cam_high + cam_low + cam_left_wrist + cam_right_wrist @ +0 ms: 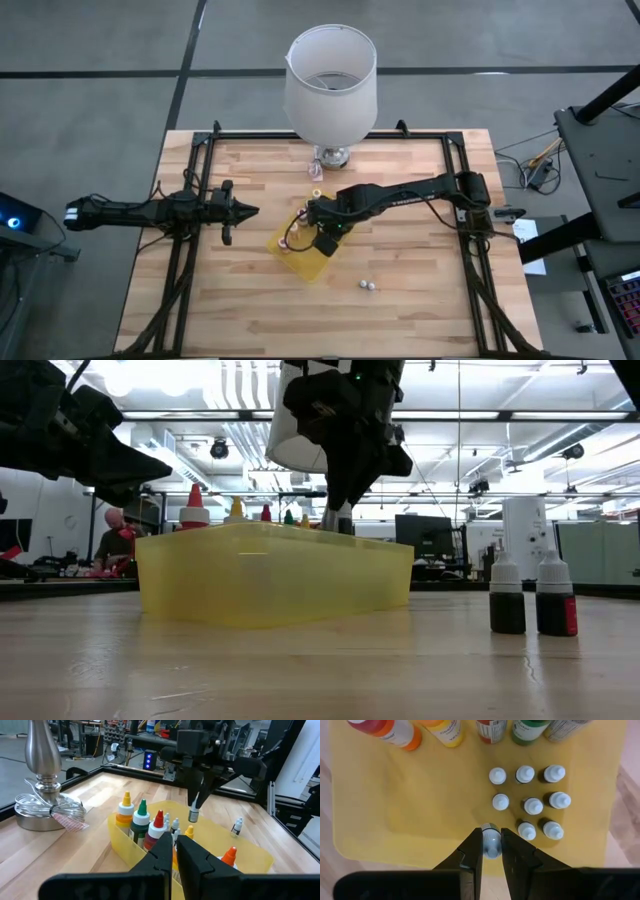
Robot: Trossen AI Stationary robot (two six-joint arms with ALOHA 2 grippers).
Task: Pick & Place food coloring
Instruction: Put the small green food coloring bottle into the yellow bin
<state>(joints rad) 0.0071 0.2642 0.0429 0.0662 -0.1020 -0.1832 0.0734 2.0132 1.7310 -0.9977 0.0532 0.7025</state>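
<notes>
Yellow tray (300, 262) sat mid-table; I had the right gripper (491, 845) clamped on a white-capped food coloring bottle (491, 841) above it, beside eight bottles (533, 805) standing inside. Two more bottles (532, 598) stood on the wood. Left gripper (175, 851) hovered closed.

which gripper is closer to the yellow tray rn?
Right. The right gripper hangs directly over the yellow tray, shut on a small bottle. The left gripper is shut, off the tray's left side above bare table.
</notes>
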